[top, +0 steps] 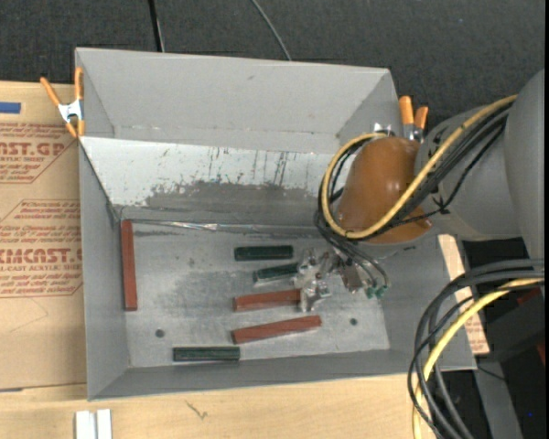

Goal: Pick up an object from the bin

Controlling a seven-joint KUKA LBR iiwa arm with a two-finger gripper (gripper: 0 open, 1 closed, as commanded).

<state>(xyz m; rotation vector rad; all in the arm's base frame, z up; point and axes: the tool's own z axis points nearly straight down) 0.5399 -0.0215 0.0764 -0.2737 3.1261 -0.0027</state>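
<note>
Bin walls are sloping down to a scuffed floor. The arm (orange cover, looped cables) is reaching in from the right. Its gripper is hovering mid-floor at the right ends of a dark green bar and a red-brown bar, possibly touching the latter. Whether the pincer is apart or together I cannot tell. Closing here is risking catching both bars, or only a tip, letting the bar pivot free.

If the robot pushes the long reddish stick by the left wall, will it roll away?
Probably not. The reddish stick looks flat-sided and straight, so it would likely slide, not roll. It seems stiff. It lies beside the bin wall, so grabbing could be awkward.
</note>
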